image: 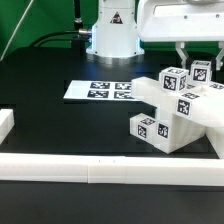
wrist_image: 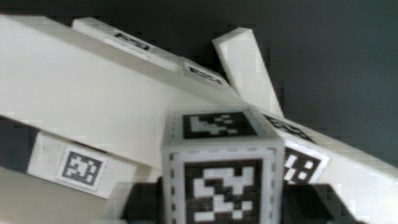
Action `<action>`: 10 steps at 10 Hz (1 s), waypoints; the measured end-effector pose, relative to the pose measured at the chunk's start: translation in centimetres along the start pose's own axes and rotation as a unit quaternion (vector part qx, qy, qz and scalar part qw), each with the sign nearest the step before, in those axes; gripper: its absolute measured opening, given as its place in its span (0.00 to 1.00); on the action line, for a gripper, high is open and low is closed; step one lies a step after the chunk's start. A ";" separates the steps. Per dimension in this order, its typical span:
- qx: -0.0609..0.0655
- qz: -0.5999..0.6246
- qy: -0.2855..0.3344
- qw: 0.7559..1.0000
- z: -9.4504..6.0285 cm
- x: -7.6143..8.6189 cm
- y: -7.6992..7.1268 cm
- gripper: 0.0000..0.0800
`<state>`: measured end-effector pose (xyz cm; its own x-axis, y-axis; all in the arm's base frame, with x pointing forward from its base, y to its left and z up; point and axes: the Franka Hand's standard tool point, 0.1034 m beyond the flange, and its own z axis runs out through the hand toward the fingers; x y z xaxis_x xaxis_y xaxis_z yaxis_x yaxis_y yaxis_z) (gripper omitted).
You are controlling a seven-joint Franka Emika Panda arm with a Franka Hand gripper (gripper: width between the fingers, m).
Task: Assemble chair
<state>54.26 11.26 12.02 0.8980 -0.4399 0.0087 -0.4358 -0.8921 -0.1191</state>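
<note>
The part-built chair (image: pixel 172 118) stands at the exterior view's right. It is a cluster of chunky white blocks with black-and-white tags. My gripper (image: pixel 196 62) hangs over its far top corner. In the wrist view the gripper (wrist_image: pixel 226 205) is shut on a square white tagged post (wrist_image: pixel 224 160). A dark finger (wrist_image: pixel 150 203) lies against one side of the post and another against the opposite side. Beyond the post lie a broad white chair panel (wrist_image: pixel 107 95) and a slanting white bar (wrist_image: pixel 249 65). The same post (image: pixel 200 73) shows in the exterior view, right under the fingers.
The marker board (image: pixel 112 90) lies flat on the black table near the robot base (image: pixel 112 35). A long white border bar (image: pixel 100 166) runs along the front edge. A short one (image: pixel 5 125) sits at the exterior view's left.
</note>
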 end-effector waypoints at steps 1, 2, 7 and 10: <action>0.000 0.046 0.000 0.999 0.0 0.0 0.0 0.36; 0.000 0.078 0.000 0.997 0.0 0.0 0.0 0.36; 0.010 0.309 -0.010 0.951 0.0 -0.3 -0.2 0.36; 0.015 0.403 -0.017 0.915 0.0 -0.3 -0.3 0.36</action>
<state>54.13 11.63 12.00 0.2869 -0.9498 -0.1245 -0.9559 -0.2755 -0.1016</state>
